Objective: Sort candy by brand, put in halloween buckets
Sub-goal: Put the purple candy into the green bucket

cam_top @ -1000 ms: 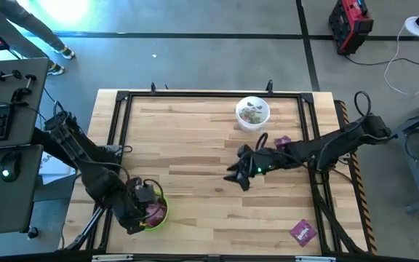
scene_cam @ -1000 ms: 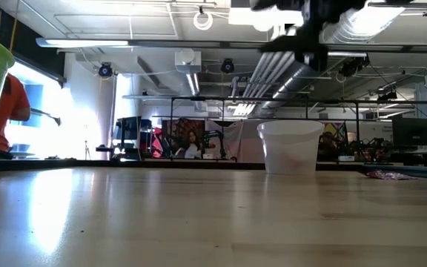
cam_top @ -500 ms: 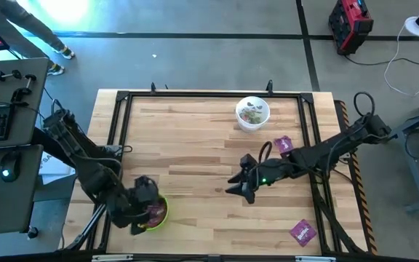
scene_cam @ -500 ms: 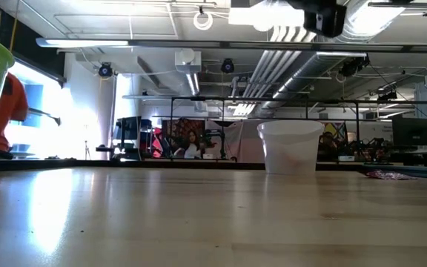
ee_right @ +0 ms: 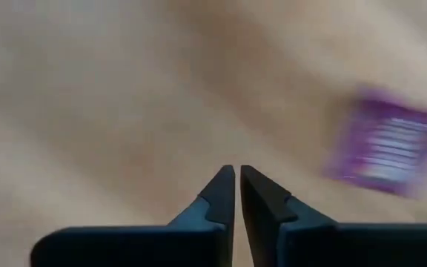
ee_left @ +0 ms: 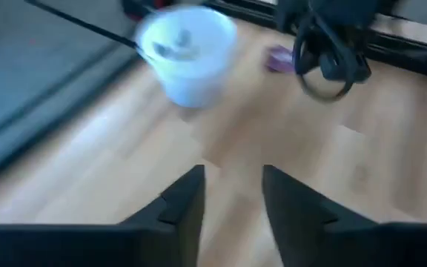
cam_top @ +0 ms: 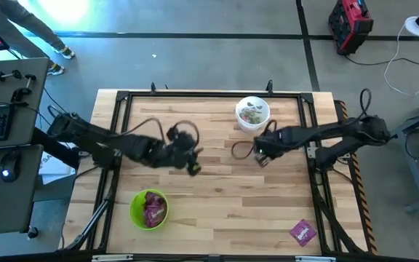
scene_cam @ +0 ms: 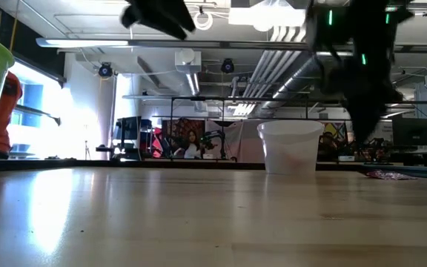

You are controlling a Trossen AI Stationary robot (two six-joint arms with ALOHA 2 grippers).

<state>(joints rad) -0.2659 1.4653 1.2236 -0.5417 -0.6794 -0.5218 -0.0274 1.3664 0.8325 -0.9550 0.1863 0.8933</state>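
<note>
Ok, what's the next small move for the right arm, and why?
Probably open the right gripper and shift it sideways over the purple packet. Its fingers are shut on nothing, and that packet lies loose just beside them, not far from the white bucket, so it looks like the nearest candy left to pick.

Sweets in far bucket (cam_top: pixel 253 114); packets in near bucket (cam_top: pixel 148 209).
</note>
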